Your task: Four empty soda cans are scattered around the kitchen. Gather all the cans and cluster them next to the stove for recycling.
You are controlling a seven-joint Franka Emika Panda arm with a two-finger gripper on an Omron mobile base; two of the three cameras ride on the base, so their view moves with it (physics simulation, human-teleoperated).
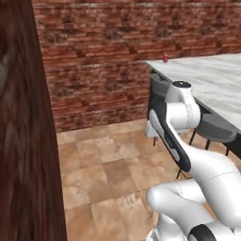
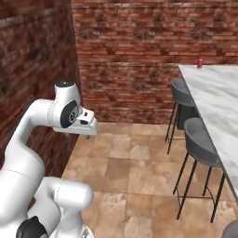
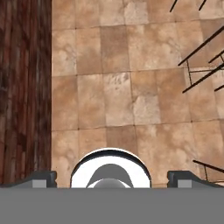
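Observation:
One red soda can (image 1: 165, 58) stands at the far corner of the marble counter (image 1: 214, 82), close to the brick wall. The right base view has the same soda can (image 2: 200, 63) at the counter's (image 2: 216, 95) far end. My gripper (image 3: 113, 178) hangs over the tiled floor, pointing down, well short of the can. It is open: its fingertips (image 3: 42, 178) stand wide apart with nothing between them. From the base cameras the gripper (image 1: 153, 138) (image 2: 87, 135) sits at the raised end of the folded arm. The stove is out of view.
Grey bar stools (image 2: 202, 145) (image 1: 215, 127) line the counter's near side, and their thin black legs (image 3: 199, 65) cross the hand view. A brick wall (image 1: 94, 70) closes the far end. A dark brick wall (image 1: 23, 141) stands close on the left.

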